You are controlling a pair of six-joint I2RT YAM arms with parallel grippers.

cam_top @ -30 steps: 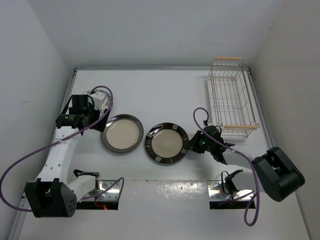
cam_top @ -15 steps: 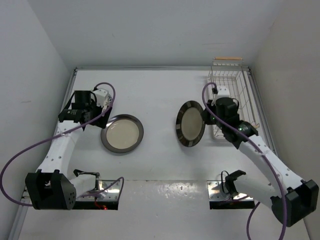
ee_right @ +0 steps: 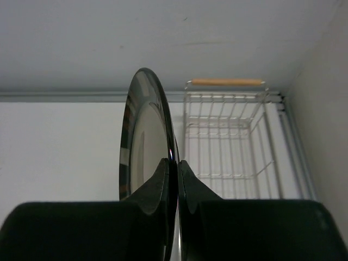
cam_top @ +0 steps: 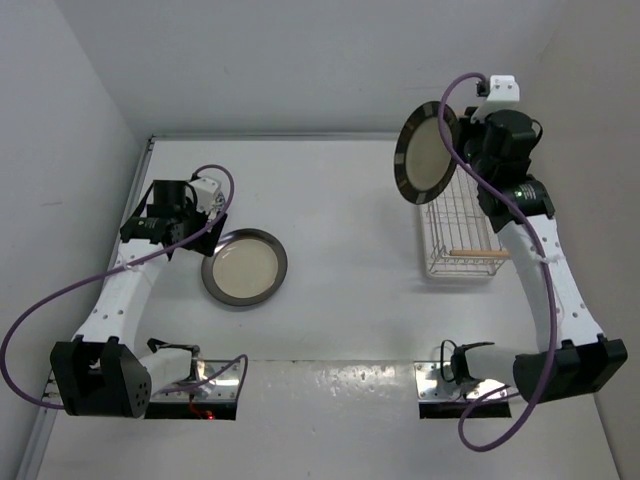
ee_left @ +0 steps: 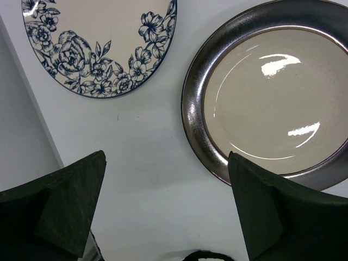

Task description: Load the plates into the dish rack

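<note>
the right claw [ee_right: 174, 163] is clenched on the rim of the patchy plate [cam_top: 428, 152]. it holds the plate up on its edge, high in the air, close to the far end of the rack [cam_top: 480, 253]. the rack sits on the tabletop [cam_top: 330, 220] by the right wall. the left claw [ee_left: 166, 157] is wide open and holds nothing. it hangs over the tabletop. the flower plate [ee_left: 98, 43] and the dark plate [ee_left: 272, 103] lie flat below it, side by side, not touching.
</note>
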